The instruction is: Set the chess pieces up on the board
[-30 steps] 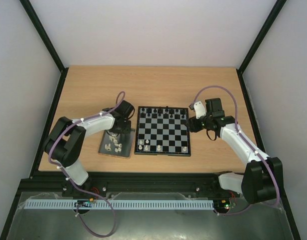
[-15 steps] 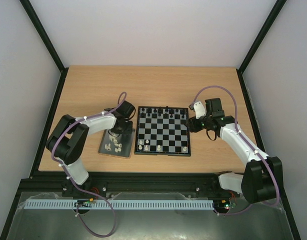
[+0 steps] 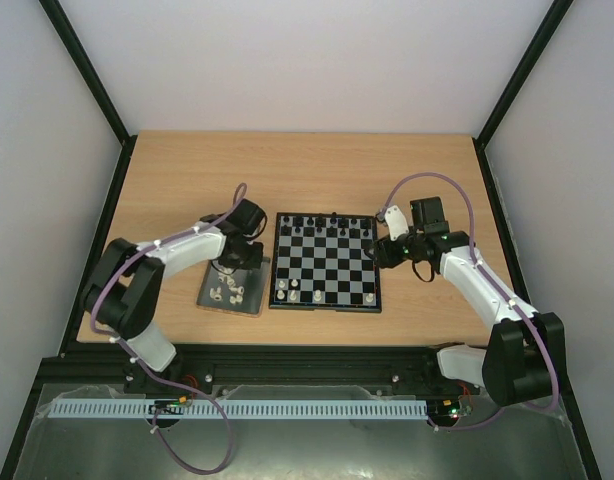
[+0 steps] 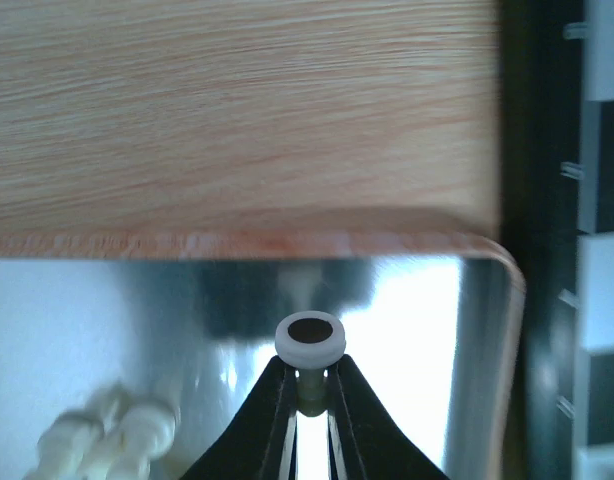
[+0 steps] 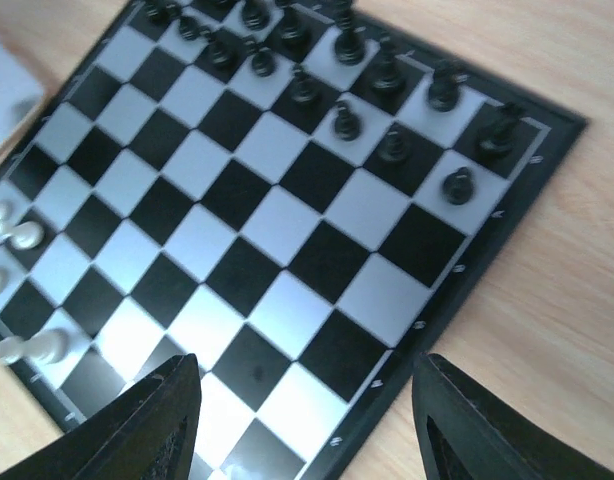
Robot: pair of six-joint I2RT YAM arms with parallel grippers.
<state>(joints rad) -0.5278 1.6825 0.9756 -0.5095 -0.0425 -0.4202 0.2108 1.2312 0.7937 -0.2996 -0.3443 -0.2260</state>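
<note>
Chess pieces (image 3: 227, 292) of tiny cream-white plastic lie in a loose heap at the near end of the small dark-grey tray with a tan edge (image 3: 249, 306). That tray sits on the light wooden table (image 3: 187, 180) just left of the board. In your left wrist view the heap blurs into a pale clump at the lower left. Your left gripper (image 3: 231, 264) hangs over the far part of the tray, its black fingers (image 4: 262, 425) pinched tight on one cream-white piece (image 4: 310, 338). It is clamped by its thin stem, so the round base, a white ring with a dark centre, faces the camera above the shiny tray floor. Move right and you reach the small square chessboard (image 3: 325, 306) with black and light-grey squares and a black rim. A few more white figures (image 3: 294, 296) stand on its near rows, most toward the left corner and one at the right corner. The tiny black figures (image 3: 332, 222) stand along the two far rows. Small pale marks along the rim show in your right wrist view, too small to read. At the board's right edge your right gripper (image 3: 379, 252) hovers with its jaws spread wide and holding nothing, the checkered squares in plain view below
</note>
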